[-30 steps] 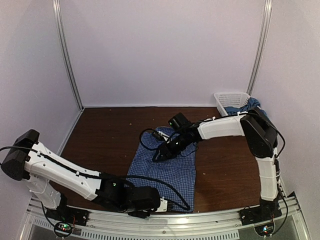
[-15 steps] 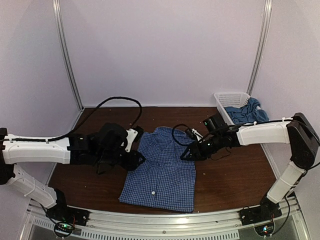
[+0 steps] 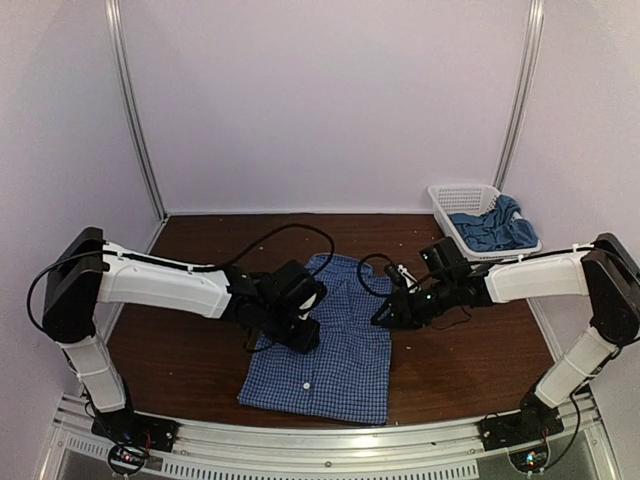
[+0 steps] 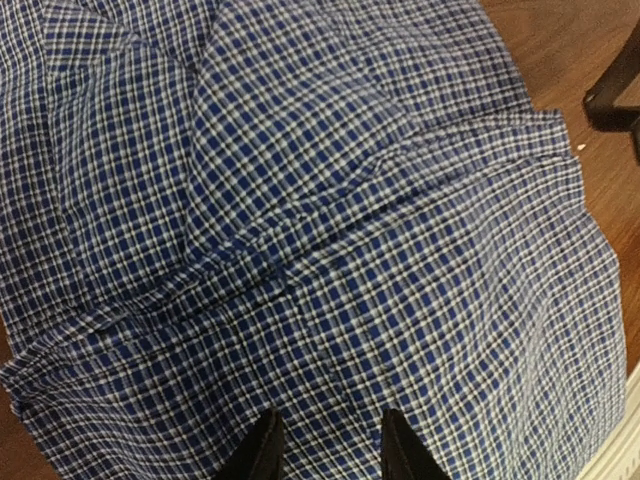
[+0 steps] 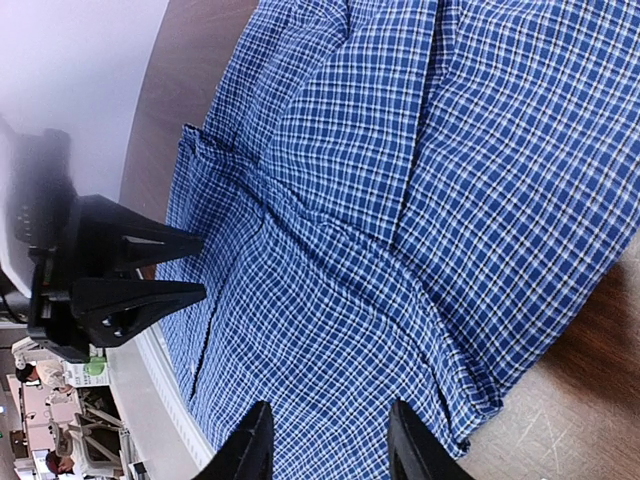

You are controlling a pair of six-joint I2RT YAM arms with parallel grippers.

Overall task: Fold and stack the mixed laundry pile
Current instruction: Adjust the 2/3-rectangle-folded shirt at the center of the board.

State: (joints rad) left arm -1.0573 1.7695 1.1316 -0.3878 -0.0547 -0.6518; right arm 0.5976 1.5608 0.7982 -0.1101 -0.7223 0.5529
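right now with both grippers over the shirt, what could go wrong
The checked shirt is bunched into a raised crease ahead of the open left gripper; pinching there could grab several layers and skew the fold.
The right gripper hangs open at the shirt's edge; a shallow bite may slip off.
The left arm's cable loops by the collar and might snag.

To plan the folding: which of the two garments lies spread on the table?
The blue-and-white checked shirt; the teal t-shirt is bunched in the white basket.
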